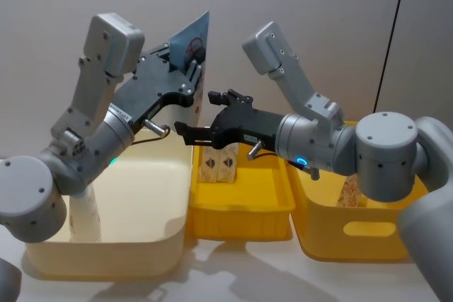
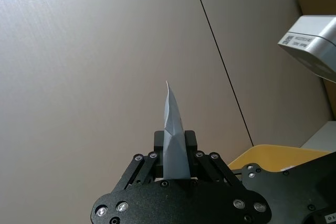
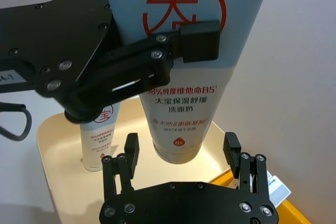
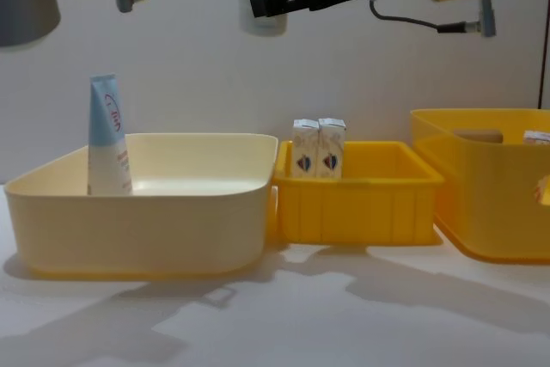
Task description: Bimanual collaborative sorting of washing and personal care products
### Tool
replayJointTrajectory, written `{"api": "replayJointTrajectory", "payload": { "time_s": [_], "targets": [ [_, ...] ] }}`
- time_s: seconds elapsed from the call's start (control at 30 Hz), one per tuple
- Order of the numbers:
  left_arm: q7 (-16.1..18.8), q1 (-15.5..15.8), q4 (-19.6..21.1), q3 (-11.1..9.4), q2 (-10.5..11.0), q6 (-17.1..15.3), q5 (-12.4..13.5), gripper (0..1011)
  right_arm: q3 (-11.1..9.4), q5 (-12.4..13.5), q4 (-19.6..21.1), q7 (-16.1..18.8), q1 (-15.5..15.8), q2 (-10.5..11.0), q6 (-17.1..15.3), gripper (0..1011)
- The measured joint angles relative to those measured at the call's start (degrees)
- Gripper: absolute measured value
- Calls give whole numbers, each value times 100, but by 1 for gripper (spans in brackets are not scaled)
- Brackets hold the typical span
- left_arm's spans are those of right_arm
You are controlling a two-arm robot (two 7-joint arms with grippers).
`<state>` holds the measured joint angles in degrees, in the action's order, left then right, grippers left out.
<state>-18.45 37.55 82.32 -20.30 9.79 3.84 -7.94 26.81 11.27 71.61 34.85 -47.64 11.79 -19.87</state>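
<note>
White-bodied, the squeeze tube (image 3: 181,72) is held clamped in the left gripper (image 3: 173,45) above the cream bin (image 1: 106,245), cap end down, so that the right gripper (image 3: 184,153), fingers apart, can be closed round it.

White table (image 4: 361,315) bears cream bin (image 4: 146,229), two yellow bins (image 4: 357,208).

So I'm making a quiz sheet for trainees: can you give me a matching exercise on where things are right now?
Things:
1. held tube
2. standing tube
3. two small cartons
4. right gripper

Places or states:
A. in the small yellow bin
B. open, around the cap end of a tube
C. clamped in the left gripper, up in the air
D. upright in the cream bin

Pairs: 1-C, 2-D, 3-A, 4-B
</note>
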Motion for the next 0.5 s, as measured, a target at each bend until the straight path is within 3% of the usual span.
{"api": "replayJointTrajectory", "payload": {
  "time_s": [0.5],
  "targets": [
    [-57,35,-20,-123,-26,8,-10,222,42,72,-194,-121,-95,-93,-11,1001]
  ]
}}
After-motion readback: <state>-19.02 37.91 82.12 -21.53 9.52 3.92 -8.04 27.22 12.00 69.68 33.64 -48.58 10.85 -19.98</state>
